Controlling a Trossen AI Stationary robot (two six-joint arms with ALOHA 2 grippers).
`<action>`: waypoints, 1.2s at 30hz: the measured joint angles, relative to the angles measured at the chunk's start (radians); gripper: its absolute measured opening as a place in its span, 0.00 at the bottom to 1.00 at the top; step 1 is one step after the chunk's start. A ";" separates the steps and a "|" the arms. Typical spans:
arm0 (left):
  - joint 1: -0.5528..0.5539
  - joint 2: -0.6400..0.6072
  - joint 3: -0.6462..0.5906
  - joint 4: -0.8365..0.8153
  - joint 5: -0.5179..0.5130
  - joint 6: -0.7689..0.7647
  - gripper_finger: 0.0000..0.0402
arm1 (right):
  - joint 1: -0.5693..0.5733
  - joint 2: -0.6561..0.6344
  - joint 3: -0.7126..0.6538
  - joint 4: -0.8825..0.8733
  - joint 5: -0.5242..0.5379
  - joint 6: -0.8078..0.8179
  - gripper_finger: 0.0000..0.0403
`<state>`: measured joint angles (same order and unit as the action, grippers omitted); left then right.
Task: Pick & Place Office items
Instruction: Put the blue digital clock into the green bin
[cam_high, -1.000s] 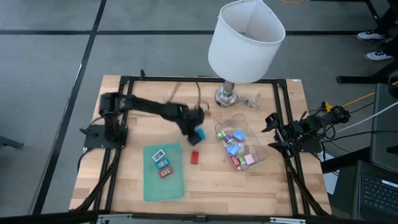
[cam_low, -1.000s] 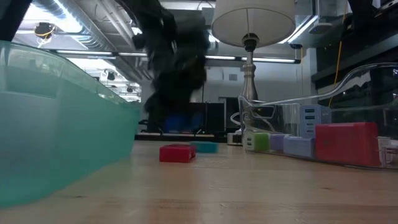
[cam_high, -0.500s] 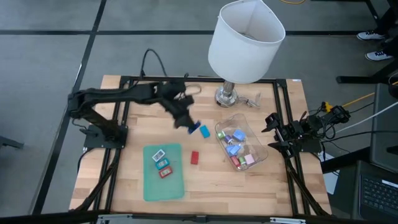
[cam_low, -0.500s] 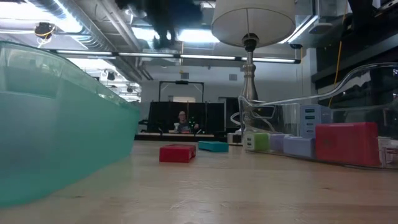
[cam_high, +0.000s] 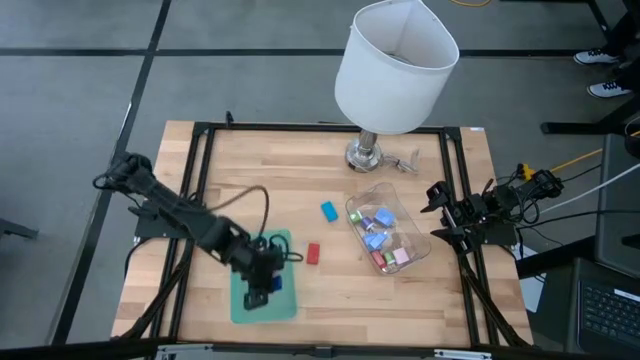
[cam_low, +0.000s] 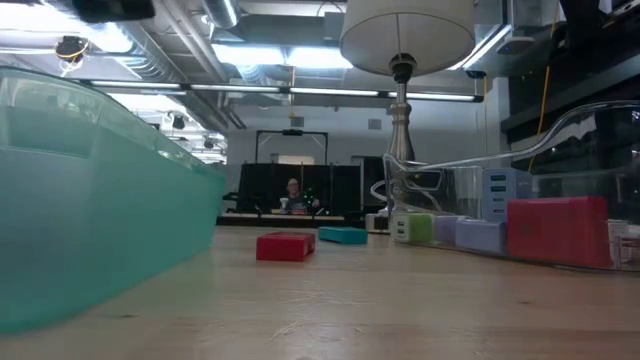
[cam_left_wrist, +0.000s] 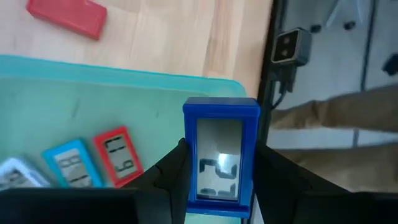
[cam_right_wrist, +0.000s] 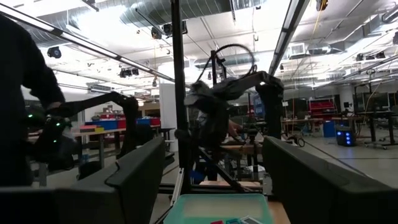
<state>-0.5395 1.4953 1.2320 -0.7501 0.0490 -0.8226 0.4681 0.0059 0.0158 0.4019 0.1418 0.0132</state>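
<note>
Here, item: a small blue clock (cam_left_wrist: 221, 158) is held upright over the green tray (cam_high: 240, 300).
Left gripper (cam_left_wrist: 217, 186): clamped on the clock's narrow sides.
Right gripper (cam_right_wrist: 211, 180): parked at the table's right edge, jaws apart.
Handling: judged light, rigid, smooth plastic; the flat sides are best gripped, the screen avoided.

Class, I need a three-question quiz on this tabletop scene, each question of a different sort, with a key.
1. True or false: the left claw holds a blue item over the green tray.
2. Which lies nearer the tub on the bare table: A) the red item, B) the light blue item?
3. Fill in: the right claw waits at the table's right edge, its jaws ___.

Key: 1 true; 2 B; 3 open.
</note>
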 joint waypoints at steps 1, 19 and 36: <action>-0.020 0.020 0.000 0.014 -0.015 -0.029 0.33 | 0.000 0.000 0.000 -0.002 0.000 0.000 0.69; -0.083 0.434 0.005 0.179 -0.010 -0.112 0.33 | 0.000 0.000 0.000 -0.003 0.000 0.000 0.69; -0.045 0.454 0.004 -0.005 -0.112 -0.085 0.33 | 0.000 0.000 0.000 -0.006 0.000 0.000 0.69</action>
<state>-0.5840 1.9494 1.2355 -0.7551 -0.0631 -0.9072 0.4682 0.0060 0.0158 0.3958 0.1417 0.0132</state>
